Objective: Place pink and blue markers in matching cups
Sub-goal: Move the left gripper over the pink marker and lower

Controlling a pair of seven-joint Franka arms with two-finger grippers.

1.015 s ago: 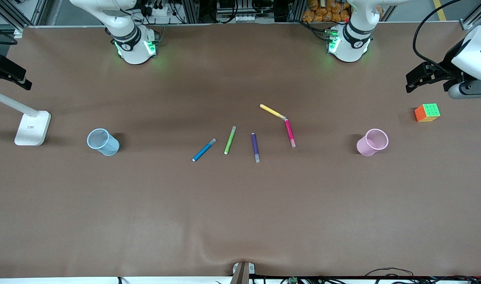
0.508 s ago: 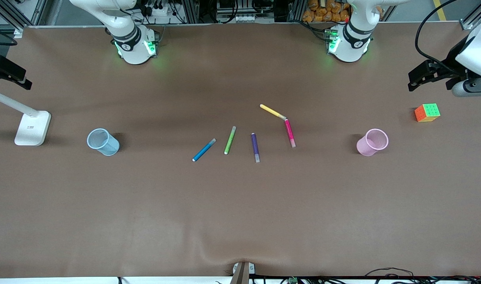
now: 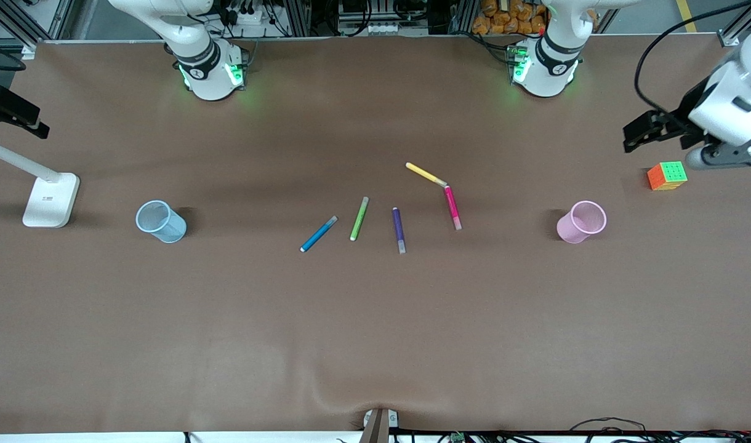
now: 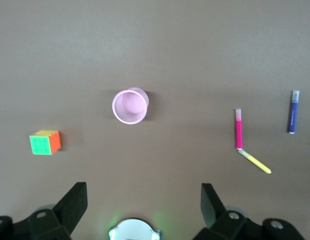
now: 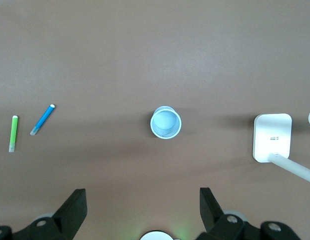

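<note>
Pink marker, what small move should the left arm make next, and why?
Probably swing the left gripper, jaws open and empty, from beside the cube to over the pink marker. It lies flat, touching the yellow marker, and the pink cup is empty.

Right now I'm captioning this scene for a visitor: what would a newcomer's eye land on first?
Probably the fan of five bright markers mid-table: blue marker, lime-green marker, purple marker, pink marker and yellow marker, whose end meets the pink one's. Next, the two upright cups flanking them: the blue cup toward the right arm's end and the pink cup toward the left arm's end, with a colourful puzzle cube close by.
</note>
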